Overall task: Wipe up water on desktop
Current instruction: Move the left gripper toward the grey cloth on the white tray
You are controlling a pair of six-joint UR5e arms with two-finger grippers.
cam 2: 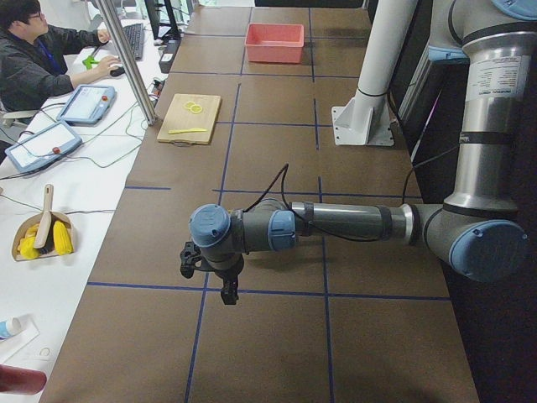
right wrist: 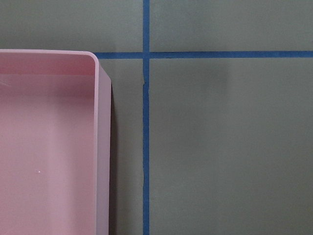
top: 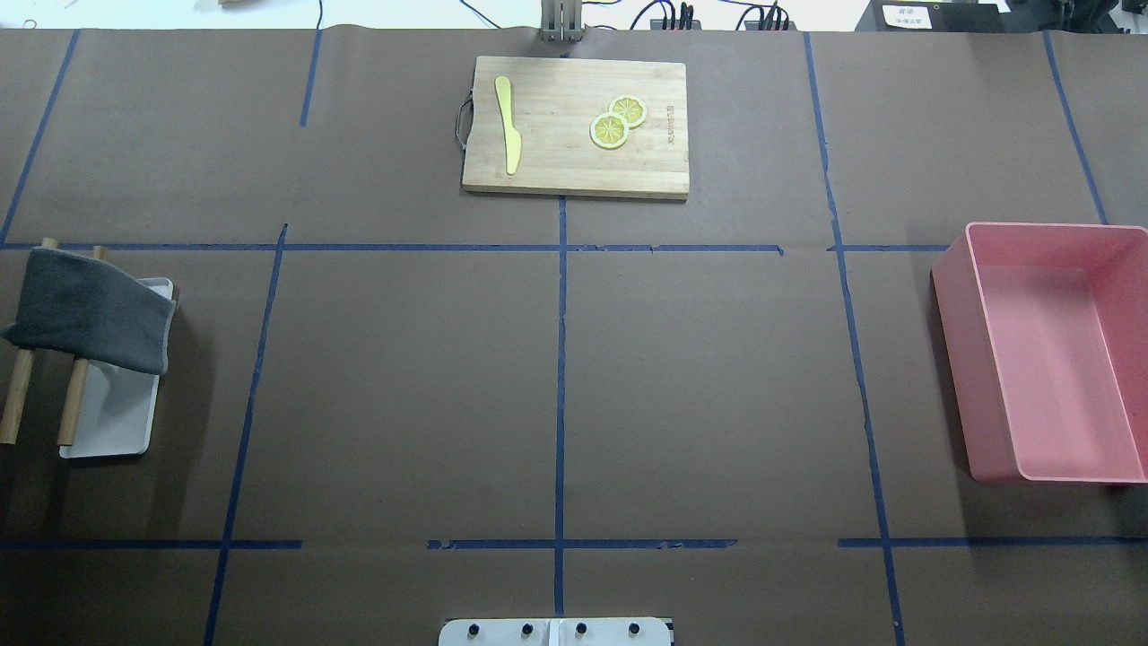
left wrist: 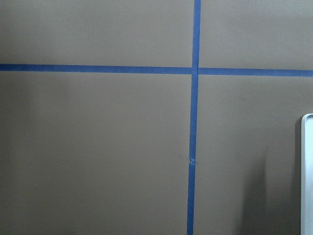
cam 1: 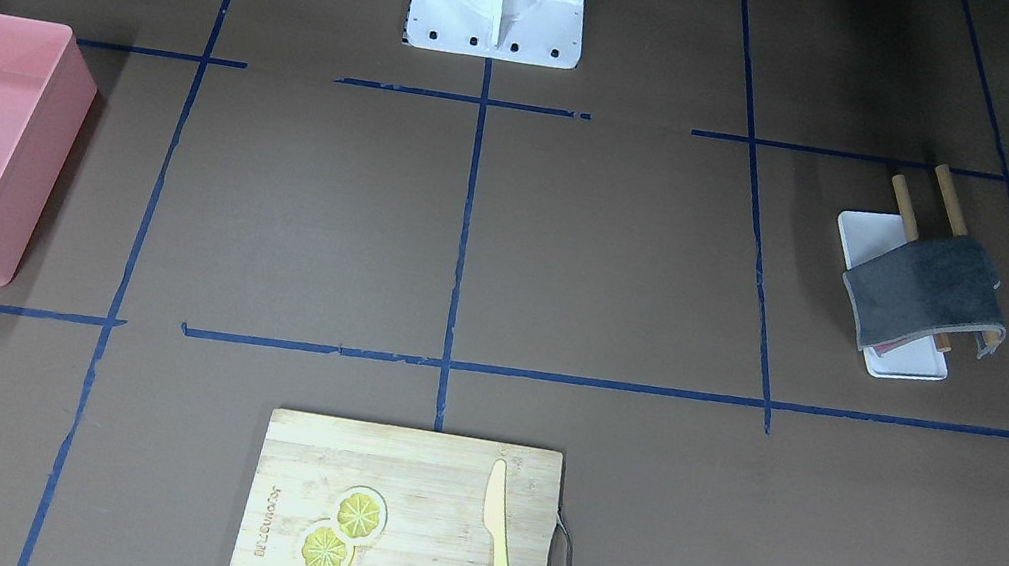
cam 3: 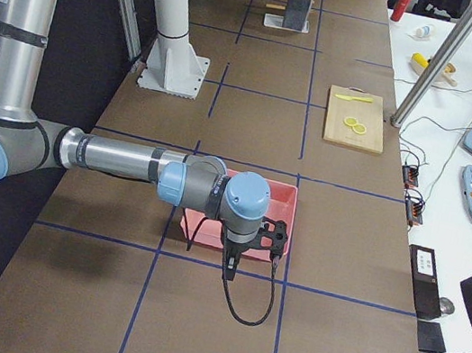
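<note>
Counter (top: 404, 377), dark brown with blue tape lines, fills every view. Left of the cutting board (top: 574, 126), a grey cloth (top: 90, 309) drapes over wooden rods (top: 18, 395); right of the board sits a pink bin (top: 1040, 350). The left gripper (cam 2: 227, 294) and right gripper (cam 3: 229, 271) point downward; open or closed, I cannot tell.

Right gripper (cam 3: 230, 273) is hanging fingers-down well above the desktop (cam 3: 192, 324), open or closed not readable from here, with the pink bin (cam 3: 286, 205) sitting just behind it, the cutting board (cam 3: 356, 120) lying well beyond it, and the grey cloth (cam 3: 298, 6) sitting farthest off.
</note>
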